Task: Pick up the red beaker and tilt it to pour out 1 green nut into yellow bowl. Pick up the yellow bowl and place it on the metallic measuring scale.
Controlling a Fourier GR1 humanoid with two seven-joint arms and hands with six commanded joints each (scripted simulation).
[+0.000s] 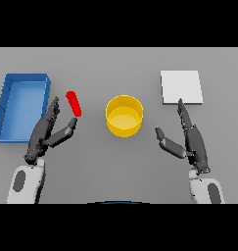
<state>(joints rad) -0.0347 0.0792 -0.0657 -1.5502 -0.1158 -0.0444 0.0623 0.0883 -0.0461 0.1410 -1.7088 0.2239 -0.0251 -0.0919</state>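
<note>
1. My left hand (42,135) rests low over the grey table (115,166), left of the yellow bowl (124,115). Its fingers are straight and spread, the thumb angled out toward the bowl. It holds nothing.

2. The thumb tip of that hand lies just below the red beaker (74,103). Whether the two touch cannot be told from here.

3. My right hand (189,139) mirrors the left on the bowl's other side, well apart from it. Its fingers are extended and relaxed, the thumb out toward the bowl. Nothing is in its grasp.

4. The red beaker stands upright on the table, left of the yellow bowl and apart from it. No contents can be made out.

5. The yellow bowl stands upright at the centre of the table, between my two hands. Its inside shows only yellow.

6. The metallic measuring scale (181,87), a flat pale square, sits up and to the right of the bowl. My right fingertips reach just over its near edge in the view.

7. A blue bin (5,105) stands far left of the bowl, beyond the beaker, beside my left hand.
</note>
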